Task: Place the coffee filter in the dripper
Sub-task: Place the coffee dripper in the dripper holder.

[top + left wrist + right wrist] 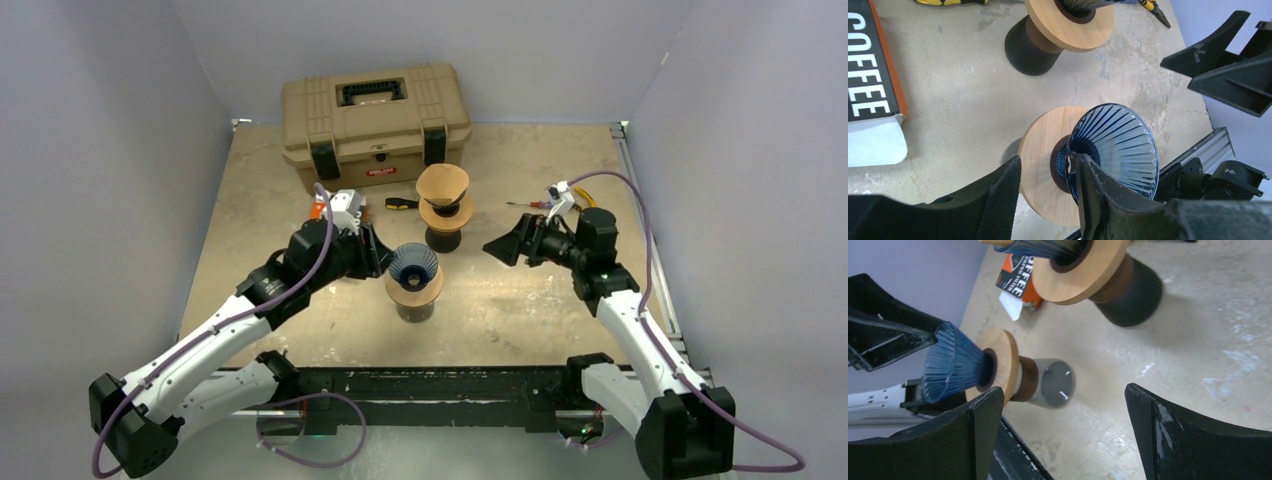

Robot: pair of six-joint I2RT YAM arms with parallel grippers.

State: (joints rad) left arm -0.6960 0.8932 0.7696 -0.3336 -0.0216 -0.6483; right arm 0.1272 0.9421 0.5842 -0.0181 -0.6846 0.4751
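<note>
A blue ribbed glass dripper [413,264] [1118,145] [955,365] sits empty on a wooden collar [1040,160] over a glass base, at the table's middle. Behind it, a second dripper stand [444,212] carries a brown paper coffee filter [443,183] in its cone. My left gripper [378,255] [1044,159] is at the near dripper's left side. It is open; one finger [1098,190] lies against the blue rim and the other stands outside the collar. My right gripper [505,245] [1063,390] hangs wide open to the dripper's right, holding nothing.
A tan toolbox [375,120] stands at the back. An orange and white coffee box [335,205] [873,75] lies behind my left gripper. A yellow-handled screwdriver [402,202] lies by the toolbox, a red screwdriver [525,204] and pliers [583,195] at the back right.
</note>
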